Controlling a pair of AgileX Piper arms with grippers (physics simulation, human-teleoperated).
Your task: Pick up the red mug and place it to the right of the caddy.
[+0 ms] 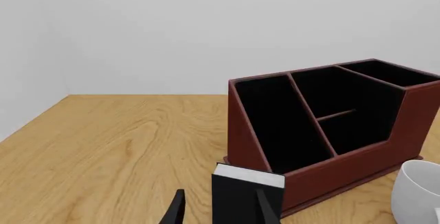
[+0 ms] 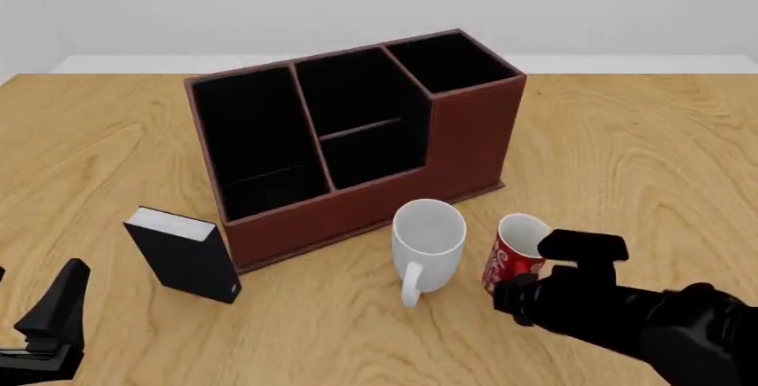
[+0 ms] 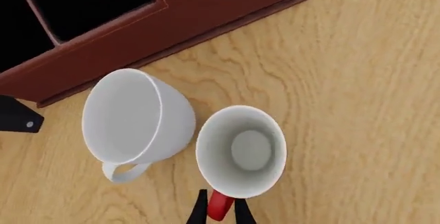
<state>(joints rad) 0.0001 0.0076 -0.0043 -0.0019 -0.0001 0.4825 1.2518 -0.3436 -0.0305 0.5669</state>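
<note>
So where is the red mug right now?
In the front view the red mug stands upright on the table, in front of the caddy, just right of the white mug, at the right end effector.

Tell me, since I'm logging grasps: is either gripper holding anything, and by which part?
The right gripper has its fingers on either side of the red mug's handle; whether they pinch it cannot be told. The left gripper holds nothing.

Right hand [image 3: 220, 211] mostly cropped
</note>
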